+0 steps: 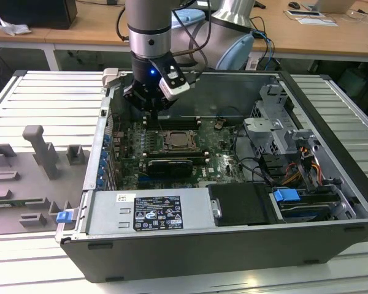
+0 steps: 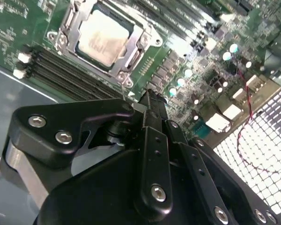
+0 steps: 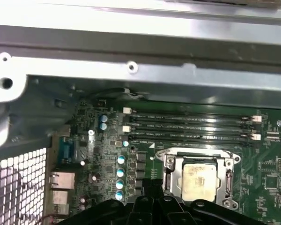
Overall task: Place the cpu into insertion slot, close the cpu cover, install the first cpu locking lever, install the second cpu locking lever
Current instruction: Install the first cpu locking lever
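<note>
Between case wall (image 3: 178, 79) and cpu cover (image 3: 170, 172), closed empty fingers (image 2: 151, 104), clear of both.

the arm (image 1: 148, 37) hangs vertical, its gripper (image 2: 150, 99) closed and empty.

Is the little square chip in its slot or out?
In. The pale silver square chip lies flat inside the silver-rimmed square socket on the green circuit board.
</note>
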You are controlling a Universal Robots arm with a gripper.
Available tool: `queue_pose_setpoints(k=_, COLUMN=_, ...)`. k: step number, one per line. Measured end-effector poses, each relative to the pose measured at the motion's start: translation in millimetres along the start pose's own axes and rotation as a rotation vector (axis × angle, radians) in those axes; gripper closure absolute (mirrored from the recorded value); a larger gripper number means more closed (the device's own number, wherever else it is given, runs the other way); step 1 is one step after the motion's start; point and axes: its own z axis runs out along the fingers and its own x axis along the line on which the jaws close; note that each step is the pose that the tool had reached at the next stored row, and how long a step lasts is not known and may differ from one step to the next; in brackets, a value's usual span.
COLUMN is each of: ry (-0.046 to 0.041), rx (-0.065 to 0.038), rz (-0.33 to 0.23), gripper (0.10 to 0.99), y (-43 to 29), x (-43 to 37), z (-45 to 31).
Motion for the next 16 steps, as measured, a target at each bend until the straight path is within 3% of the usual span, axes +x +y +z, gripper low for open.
queue_pose_setpoints(k=8, ry=0.0001, rx=0.0, rz=0.0, gripper=0.98, y=8.6, x=8.9, z=0.4)
queue_pose_setpoints(k=12, ry=0.0, rx=0.0, rz=0.0, gripper=0.98, y=15.0, x=9.0, z=0.8)
queue_pose_setpoints(k=16, ry=0.0001, rx=0.0, rz=0.0, gripper=0.98, y=15.7, x=9.0, z=0.8)
